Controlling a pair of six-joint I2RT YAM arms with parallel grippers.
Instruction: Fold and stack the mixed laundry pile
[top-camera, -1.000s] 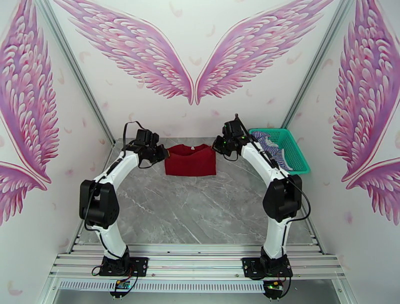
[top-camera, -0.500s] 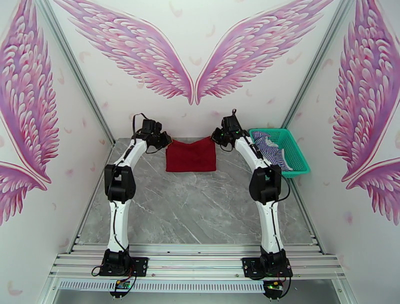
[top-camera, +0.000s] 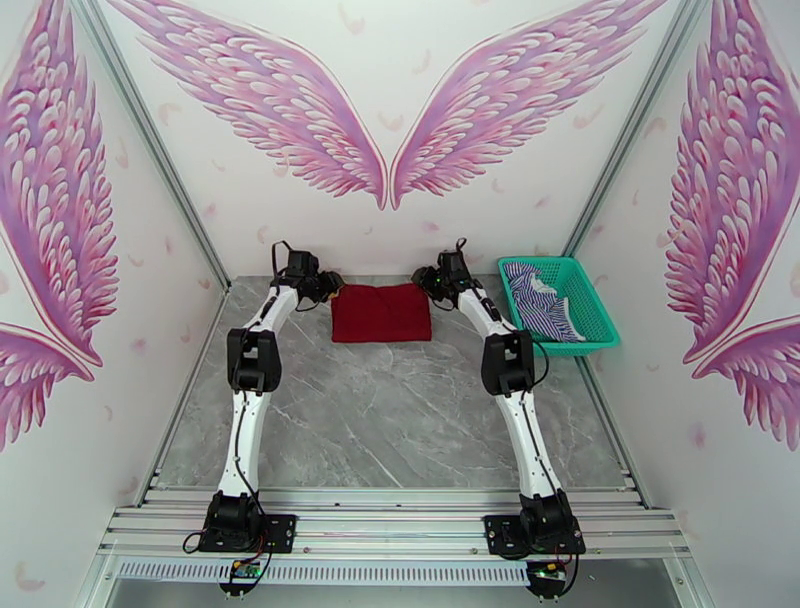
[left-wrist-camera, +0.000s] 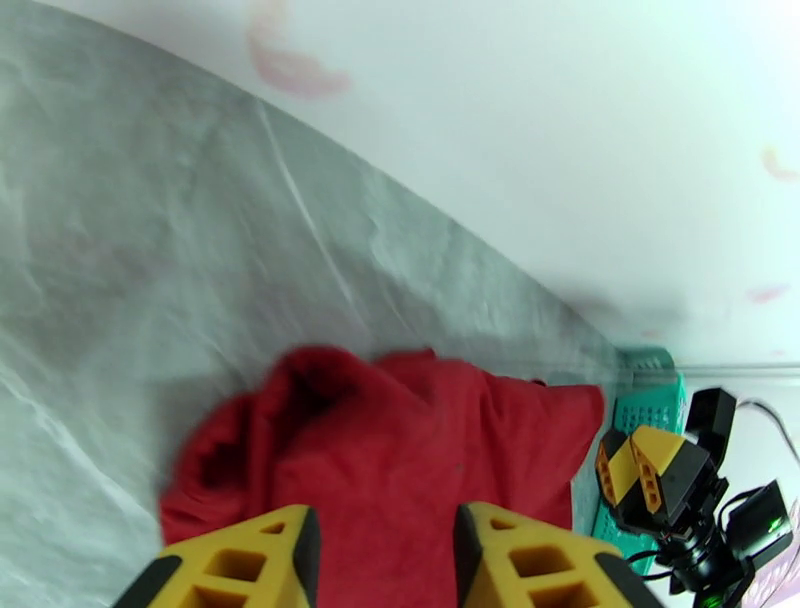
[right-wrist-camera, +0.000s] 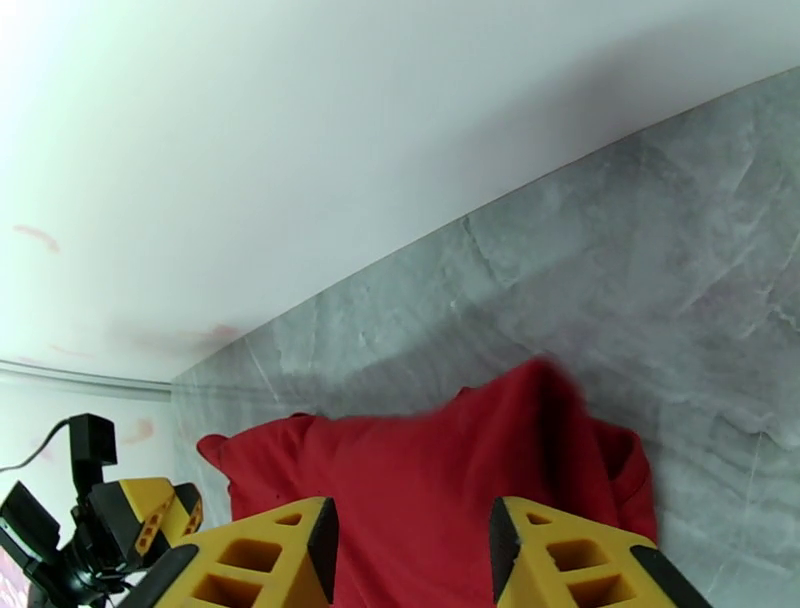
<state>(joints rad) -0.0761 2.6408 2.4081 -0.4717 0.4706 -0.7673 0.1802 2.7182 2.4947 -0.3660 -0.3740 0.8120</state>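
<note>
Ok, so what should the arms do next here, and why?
Probably lift the left gripper and right gripper clear of the red shirt: both stand open over its far corners, and it lies folded on the table. The striped shirt is in the basket.

A plain dark red T-shirt lies folded into a flat, rectangular packet at the far middle of the grey marble table, its far corners slightly rumpled. A blue-and-white striped shirt sits crumpled and unfolded inside the teal mesh basket at the far right.
</note>
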